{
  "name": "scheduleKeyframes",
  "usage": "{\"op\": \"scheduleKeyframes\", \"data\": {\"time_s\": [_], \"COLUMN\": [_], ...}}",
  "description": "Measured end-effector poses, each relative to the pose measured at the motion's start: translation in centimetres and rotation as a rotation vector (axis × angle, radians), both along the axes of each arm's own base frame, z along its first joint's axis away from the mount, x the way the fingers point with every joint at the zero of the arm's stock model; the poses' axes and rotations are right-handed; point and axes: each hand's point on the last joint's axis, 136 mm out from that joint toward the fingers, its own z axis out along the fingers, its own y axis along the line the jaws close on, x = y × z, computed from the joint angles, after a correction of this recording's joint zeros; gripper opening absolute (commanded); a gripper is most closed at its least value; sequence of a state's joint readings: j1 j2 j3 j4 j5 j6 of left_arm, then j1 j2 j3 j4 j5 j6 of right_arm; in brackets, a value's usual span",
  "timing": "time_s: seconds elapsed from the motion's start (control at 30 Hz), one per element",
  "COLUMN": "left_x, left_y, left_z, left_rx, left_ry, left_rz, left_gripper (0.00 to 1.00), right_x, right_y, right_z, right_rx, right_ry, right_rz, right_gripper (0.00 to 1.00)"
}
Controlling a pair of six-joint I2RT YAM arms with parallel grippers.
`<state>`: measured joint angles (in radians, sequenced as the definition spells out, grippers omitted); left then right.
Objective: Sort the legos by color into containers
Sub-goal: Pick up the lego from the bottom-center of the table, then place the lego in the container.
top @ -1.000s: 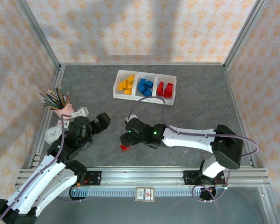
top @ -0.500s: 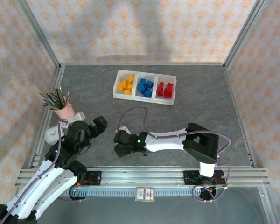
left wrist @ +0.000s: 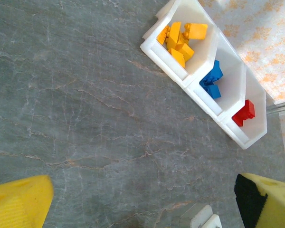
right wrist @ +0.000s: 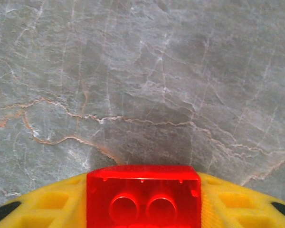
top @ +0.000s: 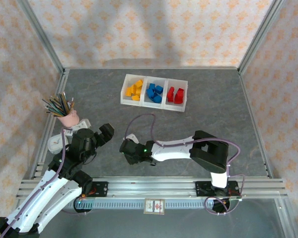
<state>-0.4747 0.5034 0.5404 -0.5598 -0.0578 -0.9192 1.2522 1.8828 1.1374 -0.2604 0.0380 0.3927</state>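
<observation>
— What's the right claw (top: 126, 148) up to?

— It's down low over the grey table (top: 213, 124), close to the front rail, and it has nipped in on a red lego (right wrist: 143, 195). On its wrist camera the brick sits square between the two yellow fingers (right wrist: 47, 206), with a pad against each side. Two round marks on the brick face the lens. I can't tell if the brick rests on the table or hangs just clear of it.

— And the tray?

— The tray (top: 123, 97) is well apart from that claw, further back on the table. Its three compartments run in a row: yellow-orange legos (top: 134, 89) on the left, blue legos (top: 154, 92) in the middle and red legos (top: 175, 94) on the right. Each colour keeps to its own box.

— The other arm?

— The left claw (top: 102, 133) stands just to the left of the right one, spread wide with nothing between its fingers. Below it is bare stone-patterned surface, and its own camera looks towards the tray. The pink cup of pencils (top: 68, 118) stands behind it, near the left rail.
</observation>
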Motion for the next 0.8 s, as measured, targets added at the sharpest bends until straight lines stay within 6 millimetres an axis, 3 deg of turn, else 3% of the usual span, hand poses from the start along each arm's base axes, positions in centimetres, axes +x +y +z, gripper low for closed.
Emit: {"op": "scheduleKeyframes", "data": {"time_s": [0.27, 0.4, 0.57, 0.8], "left_x": [0.0, 0.3, 1.4, 4.3], "left_y": [0.0, -0.2, -1.1, -3.3], "left_z": [-0.3, -0.6, -0.4, 0.7], "left_rx": [0.004, 0.012, 0.022, 0.023], "left_ry": [0.008, 0.020, 0.027, -0.001], "left_rz": [-0.001, -0.005, -0.031, -0.082], "left_gripper": [0.99, 0.99, 0.99, 0.99], "right_x": [0.5, 2.3, 8.1, 19.1], "right_y": [-0.2, -1.1, -4.1, -11.9], "right_z": [0.4, 2.7, 7.4, 11.8], "right_rx": [-0.001, 0.045, 0.145, 0.193], "right_ry": [-0.002, 0.002, -0.038, -0.144], "right_rz": [-0.012, -0.065, -0.214, -0.492], "right_gripper": [0.43, 0.44, 0.45, 0.46]}}
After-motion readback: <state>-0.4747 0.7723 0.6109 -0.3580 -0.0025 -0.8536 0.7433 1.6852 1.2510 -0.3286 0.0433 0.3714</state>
